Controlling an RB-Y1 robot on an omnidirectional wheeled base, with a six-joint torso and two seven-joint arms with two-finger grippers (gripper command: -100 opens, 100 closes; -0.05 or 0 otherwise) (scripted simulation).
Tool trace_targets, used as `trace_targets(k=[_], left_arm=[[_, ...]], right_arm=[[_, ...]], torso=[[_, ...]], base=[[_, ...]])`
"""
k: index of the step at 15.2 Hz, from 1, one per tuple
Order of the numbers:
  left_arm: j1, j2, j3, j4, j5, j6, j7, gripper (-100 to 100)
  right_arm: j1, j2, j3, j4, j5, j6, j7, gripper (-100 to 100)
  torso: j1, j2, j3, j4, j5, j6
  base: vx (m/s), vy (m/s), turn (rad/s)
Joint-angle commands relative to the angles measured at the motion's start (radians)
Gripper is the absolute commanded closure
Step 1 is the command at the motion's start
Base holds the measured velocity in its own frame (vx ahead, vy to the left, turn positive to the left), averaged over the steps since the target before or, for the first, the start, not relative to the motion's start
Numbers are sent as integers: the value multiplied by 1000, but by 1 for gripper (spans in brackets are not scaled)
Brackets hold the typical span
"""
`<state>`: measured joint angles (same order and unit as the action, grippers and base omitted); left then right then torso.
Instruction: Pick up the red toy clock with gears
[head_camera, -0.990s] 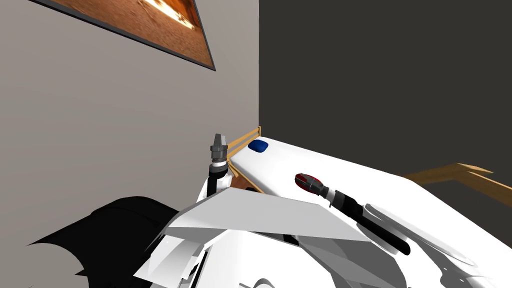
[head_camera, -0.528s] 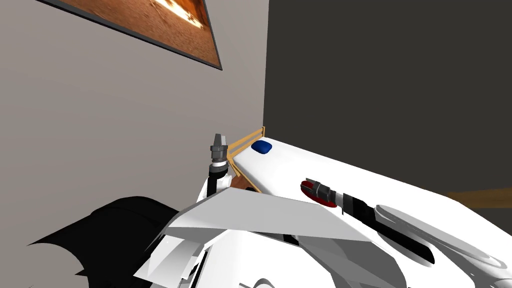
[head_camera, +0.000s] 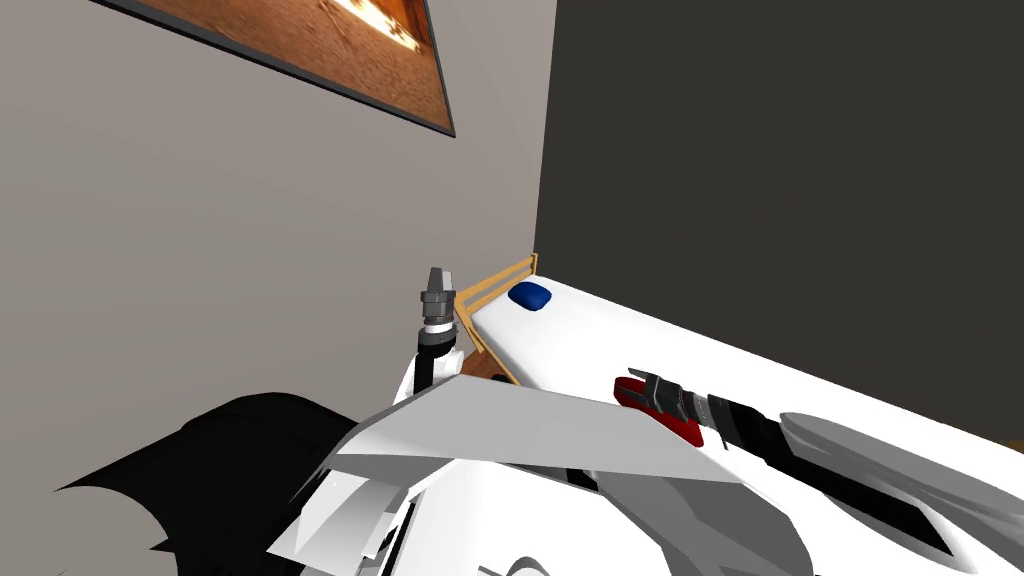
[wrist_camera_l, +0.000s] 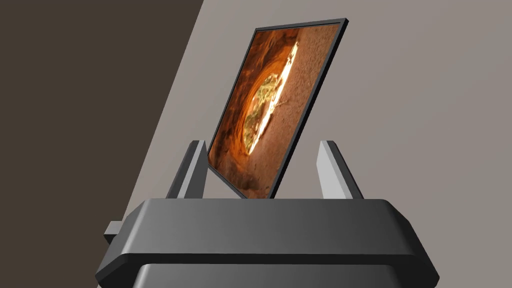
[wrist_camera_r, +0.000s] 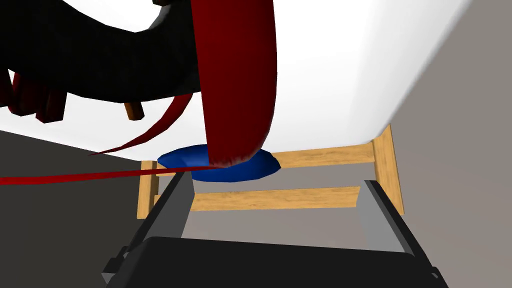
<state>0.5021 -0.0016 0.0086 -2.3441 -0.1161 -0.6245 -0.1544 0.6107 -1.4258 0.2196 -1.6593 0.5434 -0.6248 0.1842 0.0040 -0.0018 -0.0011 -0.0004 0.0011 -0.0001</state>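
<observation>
While my right hand (wrist_camera_r: 276, 179) gapes empty, the dark red toy clock (wrist_camera_r: 235, 90) sits beside it, blue oval cushion (wrist_camera_r: 240, 173) at twelve o'clock.

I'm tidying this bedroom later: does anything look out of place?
Only the red toy clock, on or just above the white bed at the open right gripper, an odd spot for a toy. The framed picture's slant is the camera's.
</observation>
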Motion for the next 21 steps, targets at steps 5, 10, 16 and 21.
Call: trace_targets(k=[5, 10, 16, 21], left_arm=[[0, 0, 0, 0, 0, 0, 0, 0], [0, 0, 0, 0, 0, 0, 0, 0], [0, 0, 0, 0, 0, 0, 0, 0], [0, 0, 0, 0, 0, 0, 0, 0]], right_arm=[[24, -125, 42, 69, 61, -8, 25, -100], [56, -226, 92, 139, 111, -8, 39, -100], [75, -272, 108, 180, 126, 3, 43, -100], [66, -210, 137, 212, 149, 13, 60, -100]], torso=[[0, 1, 0, 0, 0, 0], [1, 4, 2, 1, 0, 0], [1, 6, 4, 2, 0, 1], [-2, 1, 0, 0, -1, 0]], base=[[26, 15, 133], [-12, 21, 70], [-35, 19, 5], [37, -13, 98]])
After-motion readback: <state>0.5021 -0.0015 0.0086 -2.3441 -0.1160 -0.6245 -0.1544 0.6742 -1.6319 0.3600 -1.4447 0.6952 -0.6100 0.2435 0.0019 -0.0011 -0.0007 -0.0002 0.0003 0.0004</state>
